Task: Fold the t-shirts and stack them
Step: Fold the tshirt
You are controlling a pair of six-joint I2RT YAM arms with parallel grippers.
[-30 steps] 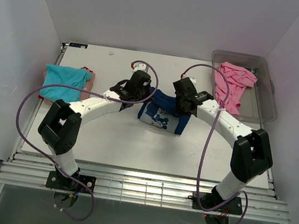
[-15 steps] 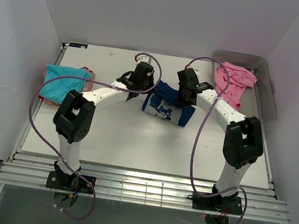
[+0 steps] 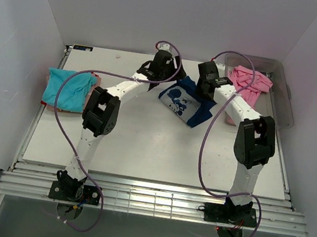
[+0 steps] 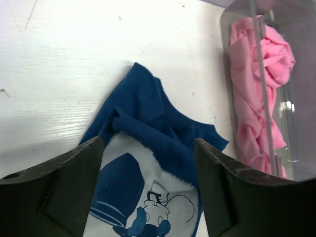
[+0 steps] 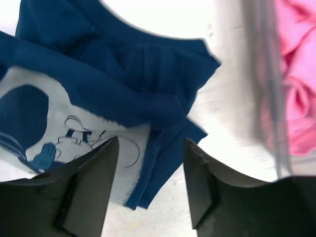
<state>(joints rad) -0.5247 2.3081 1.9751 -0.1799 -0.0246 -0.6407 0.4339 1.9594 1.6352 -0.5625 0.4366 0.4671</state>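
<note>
Loosely, navy t-shirt (image 3: 184, 103) beneath left gripper (image 4: 147, 148) and right gripper (image 5: 150, 148), both spread apart, empty

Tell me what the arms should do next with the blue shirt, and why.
The blue shirt lies bunched on the table, and the left gripper and right gripper hang open over it, holding nothing. So probably lower both and pinch its rumpled edge to pull it flat.

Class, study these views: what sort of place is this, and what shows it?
Likely a robot lab test cell: left arm and right arm bolted at a white table, bare white walls around it.
</note>
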